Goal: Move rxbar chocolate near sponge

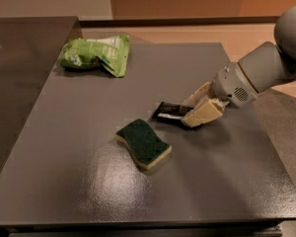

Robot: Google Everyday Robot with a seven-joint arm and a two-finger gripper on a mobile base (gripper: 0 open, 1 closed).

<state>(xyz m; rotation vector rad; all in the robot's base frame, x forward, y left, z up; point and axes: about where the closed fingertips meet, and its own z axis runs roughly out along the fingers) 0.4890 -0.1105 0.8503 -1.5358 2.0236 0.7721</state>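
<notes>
Okay, biggest first. Table [74, 181]: dark grey, smooth, a bit glossy, so anything you let go w/ sideways speed could skid on it.

Arm [266, 65] comes in from 3 o'clock, low over the top. If you dip lower while heading toward 8 o'clock, the fingers could scrape the surface, imo.

Green snack bag [96, 55] sits at 11 o'clock, well apart from everything. It's no real threat unless you overshoot badly.

Sponge [143, 143] lies near centre, dark side up. Main risk is here: it's prob. light and shoves easily. Come in too low or too far and the bar's free end or the fingers nudge it, so your target moves.

Gripper [186, 113] is at about 2 o'clock from the sponge, fingers narrow, pinched on the right end of the rxbar chocolate [168, 111]. The bar sticks out toward 9 o'clock, near the sponge but apart from it. It looks just off the table, though I can't tell if its far end touches.

Grip is on one end only, on what's likely a slick wrapper, so the bar could pivot, droop or slip out mid-move. Release low & stopped, else it may slide off line or land on top of the sponge, not beside it.
</notes>
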